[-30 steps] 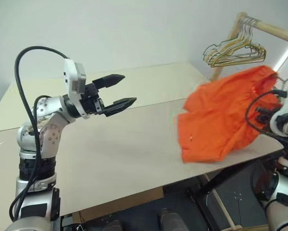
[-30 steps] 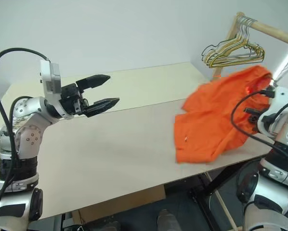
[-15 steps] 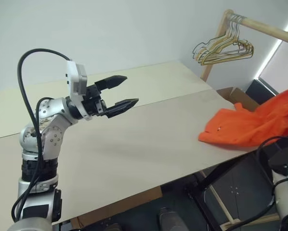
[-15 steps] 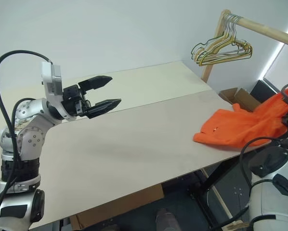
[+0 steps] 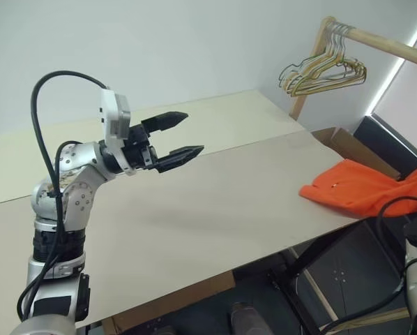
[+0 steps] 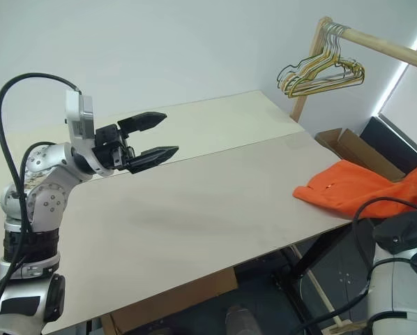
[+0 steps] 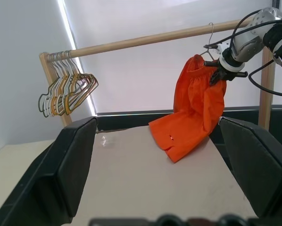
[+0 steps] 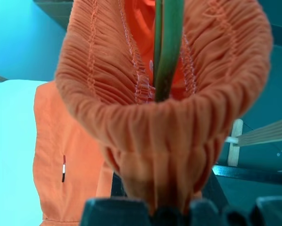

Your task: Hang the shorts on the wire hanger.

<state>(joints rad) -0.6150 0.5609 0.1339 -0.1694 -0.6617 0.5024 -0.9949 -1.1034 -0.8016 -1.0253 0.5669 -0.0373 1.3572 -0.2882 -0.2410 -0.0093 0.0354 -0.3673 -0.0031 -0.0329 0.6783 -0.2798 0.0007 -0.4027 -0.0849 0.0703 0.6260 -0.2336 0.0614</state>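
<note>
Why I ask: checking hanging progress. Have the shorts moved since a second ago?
Yes. The shorts, then spread well onto the table, have slid toward its right edge, with only the tail on that corner now.

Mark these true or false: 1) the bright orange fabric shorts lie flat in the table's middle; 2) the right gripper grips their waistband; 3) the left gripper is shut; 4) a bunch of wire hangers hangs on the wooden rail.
1) False: the bright orange fabric shorts hang from the right gripper, only their lower end resting at the beige table edge.
2) True.
3) False: the left gripper is open and holds nothing.
4) True: the gold and green wire hangers hang on the wooden rail.
</note>
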